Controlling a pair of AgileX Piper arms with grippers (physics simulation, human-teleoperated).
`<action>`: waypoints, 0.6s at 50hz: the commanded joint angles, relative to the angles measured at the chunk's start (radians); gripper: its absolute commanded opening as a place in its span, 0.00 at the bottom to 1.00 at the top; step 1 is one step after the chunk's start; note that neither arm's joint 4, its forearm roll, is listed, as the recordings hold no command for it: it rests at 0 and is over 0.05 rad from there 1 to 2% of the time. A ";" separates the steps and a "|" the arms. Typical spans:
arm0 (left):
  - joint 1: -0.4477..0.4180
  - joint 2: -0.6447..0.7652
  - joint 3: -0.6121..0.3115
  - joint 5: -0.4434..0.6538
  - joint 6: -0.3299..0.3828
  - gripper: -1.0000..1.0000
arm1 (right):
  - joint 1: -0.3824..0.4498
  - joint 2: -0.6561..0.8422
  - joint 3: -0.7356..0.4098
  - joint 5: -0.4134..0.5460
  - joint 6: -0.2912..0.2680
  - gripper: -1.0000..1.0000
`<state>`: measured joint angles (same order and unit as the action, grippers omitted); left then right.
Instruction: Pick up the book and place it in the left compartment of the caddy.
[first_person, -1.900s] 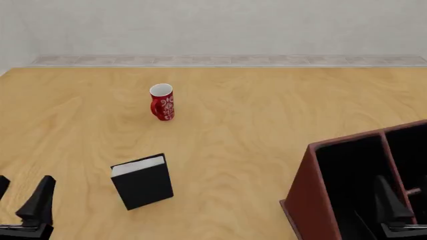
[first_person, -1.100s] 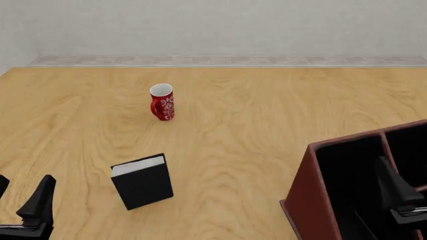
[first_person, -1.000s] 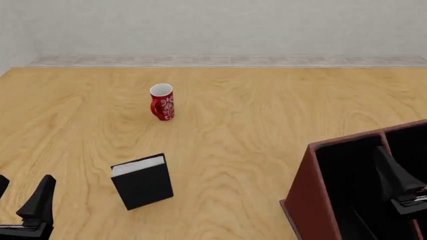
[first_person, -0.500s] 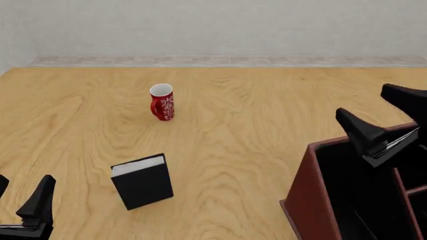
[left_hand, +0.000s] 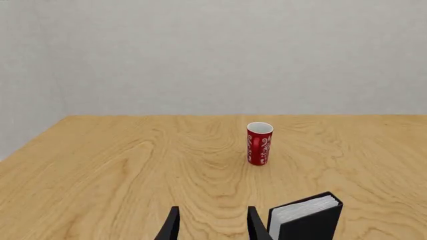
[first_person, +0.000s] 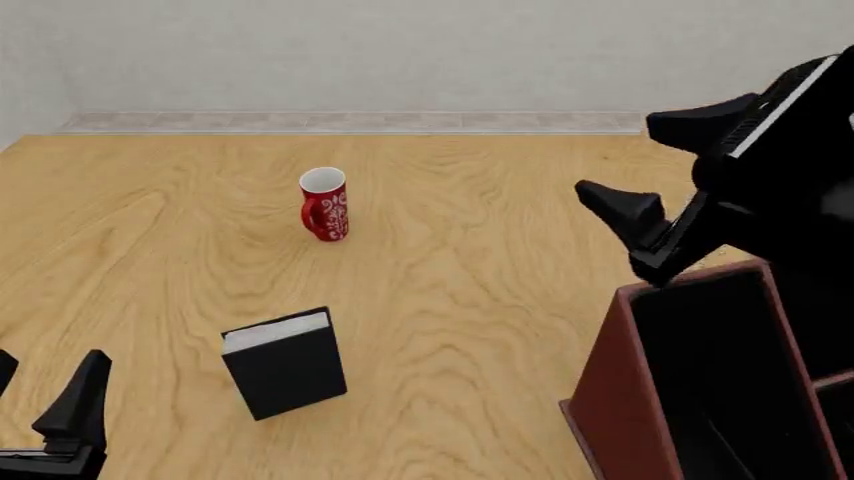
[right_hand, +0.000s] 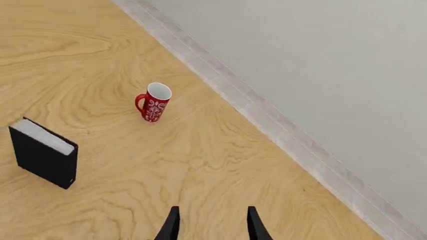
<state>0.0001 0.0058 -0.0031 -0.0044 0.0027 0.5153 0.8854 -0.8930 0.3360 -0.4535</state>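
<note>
Inside, the caddy (first_person: 607, 380) shows only black lining; the book (first_person: 284, 363) stands outside.

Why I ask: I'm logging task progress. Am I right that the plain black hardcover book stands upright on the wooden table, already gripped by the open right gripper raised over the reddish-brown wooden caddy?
Not quite. The plain black hardcover book stands upright on the wooden table untouched; the front view shows the open right gripper raised over the reddish-brown wooden caddy, empty and well apart from the book.
</note>
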 joint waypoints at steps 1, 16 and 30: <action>0.000 -0.001 0.001 0.000 0.000 1.00 | 0.067 0.134 -0.121 0.084 -0.058 1.00; 0.000 -0.002 0.001 0.000 0.000 1.00 | 0.126 0.286 -0.244 0.162 -0.154 1.00; 0.000 -0.002 0.001 0.001 0.000 1.00 | 0.186 0.422 -0.357 0.217 -0.195 1.00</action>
<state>0.0004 0.0053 -0.0022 -0.0050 0.0027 0.6588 1.2145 -1.1702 0.5109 -0.6150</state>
